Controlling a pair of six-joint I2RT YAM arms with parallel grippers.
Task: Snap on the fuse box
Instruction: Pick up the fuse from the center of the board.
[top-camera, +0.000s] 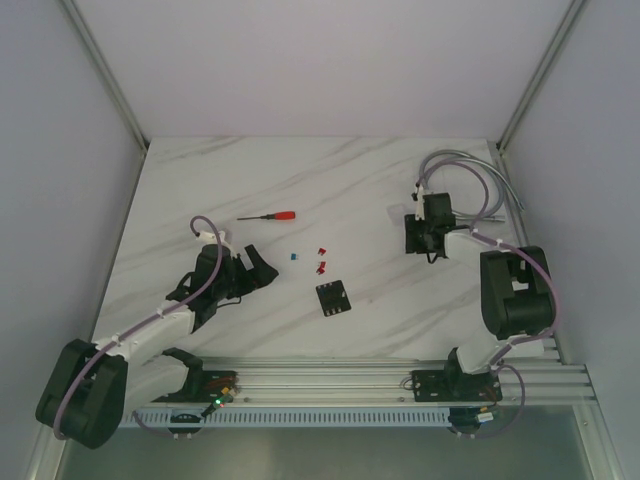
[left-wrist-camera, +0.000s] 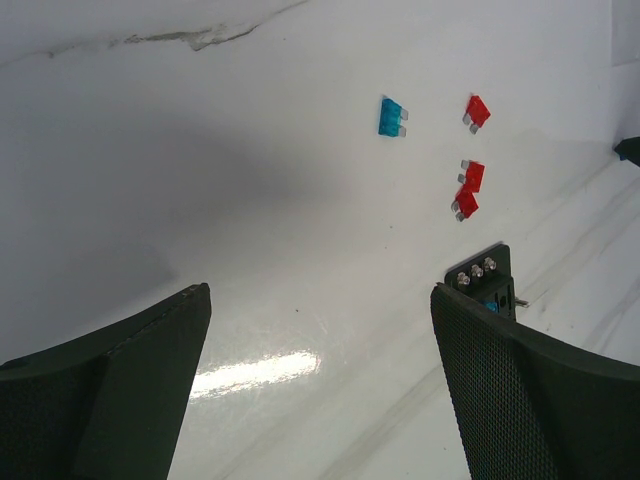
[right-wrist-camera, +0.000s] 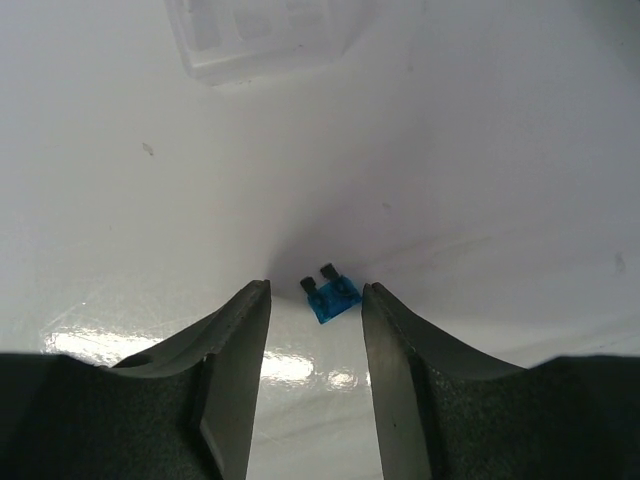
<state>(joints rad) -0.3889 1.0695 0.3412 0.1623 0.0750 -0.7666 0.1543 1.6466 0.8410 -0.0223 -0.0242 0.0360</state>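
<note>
Left hand (left-wrist-camera: 320, 295) spread wide; fuse box (top-camera: 332, 299) flat, black, square.

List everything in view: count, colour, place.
fuse box: one, black, mid-table, on the near side of the loose fuses
red fuses: three, red, just beyond the fuse box
blue fuses: two, blue; one left of the red fuses, one lying in the gap at the right end effector's fingertips
screwdriver: one, red handle, beyond and left of the fuses
lid: one, clear, beyond the right-hand blue fuse, partly cut off
table: one, white marble
left end effector: one, black, open, left of the fuse box
right end effector: one, black, open, far right of table
</note>
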